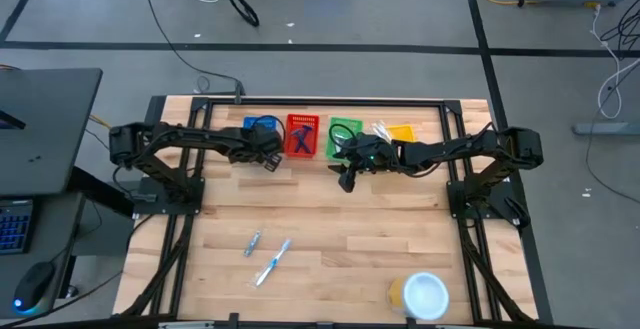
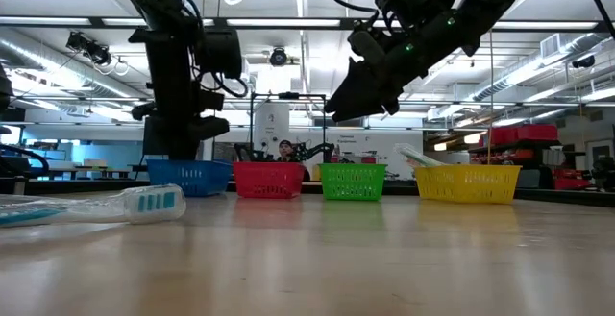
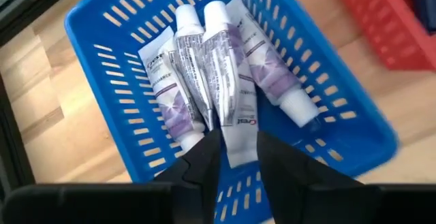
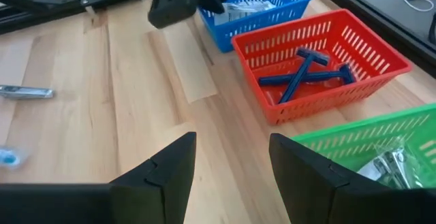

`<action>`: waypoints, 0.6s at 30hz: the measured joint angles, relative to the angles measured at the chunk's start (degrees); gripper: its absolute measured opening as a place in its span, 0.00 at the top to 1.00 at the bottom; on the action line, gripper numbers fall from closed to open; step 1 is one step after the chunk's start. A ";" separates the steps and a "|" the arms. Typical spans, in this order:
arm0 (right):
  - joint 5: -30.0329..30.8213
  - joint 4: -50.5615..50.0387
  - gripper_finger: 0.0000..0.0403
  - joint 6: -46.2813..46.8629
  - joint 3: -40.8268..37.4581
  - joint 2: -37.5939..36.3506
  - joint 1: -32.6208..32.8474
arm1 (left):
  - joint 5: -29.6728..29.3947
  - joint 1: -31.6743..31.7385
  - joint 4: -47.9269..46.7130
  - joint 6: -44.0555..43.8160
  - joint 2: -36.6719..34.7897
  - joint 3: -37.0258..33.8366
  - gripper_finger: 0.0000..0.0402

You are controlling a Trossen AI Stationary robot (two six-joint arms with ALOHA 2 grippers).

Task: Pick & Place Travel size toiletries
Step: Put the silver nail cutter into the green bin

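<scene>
Several white-and-purple and silvery toothpaste tubes (image 3: pixel 272 74) lie in the blue basket (image 1: pixel 257 127). My left gripper (image 1: pixel 268 156) hovers over that basket, part open and holding nothing. My right gripper (image 1: pixel 347 176) hangs open above bare table, just on the near side of the green basket (image 1: pixel 345 134), and touches nothing. Dark blue razors (image 4: pixel 306 74) lie crossed in the red basket (image 1: pixel 301 136). A small silvery tube (image 1: pixel 253 243) and a white-and-blue toothbrush (image 1: pixel 272 262) lie flat on the table toward its near edge. My left gripper has no tube between the two fingers, coming from above over the blue basket. The tubes lie past the fingertips, in the basket.
The yellow basket (image 1: pixel 401 133) stands at the right end of the row and holds white items. A round white-and-yellow disc container (image 1: pixel 421 295) sits near the table's near right corner. Bare wood lies between the baskets and the loose items.
</scene>
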 joint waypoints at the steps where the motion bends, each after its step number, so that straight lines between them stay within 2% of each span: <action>1: -0.02 -0.20 0.51 -0.01 0.00 0.00 0.00 | 0.02 -0.43 -0.49 -0.04 -0.36 0.42 0.73; 6: -1.47 -2.08 0.51 -0.01 0.01 0.00 0.00 | 0.67 -4.51 -2.13 1.65 -4.39 3.46 0.73; 11: -1.45 -3.64 0.51 -0.01 0.00 0.00 0.00 | 5.60 -10.12 -1.79 4.58 -9.76 5.08 0.73; 18: -1.43 -4.13 0.51 0.03 -0.01 0.00 0.00 | 13.79 -19.66 -3.73 -5.97 -12.20 5.04 0.73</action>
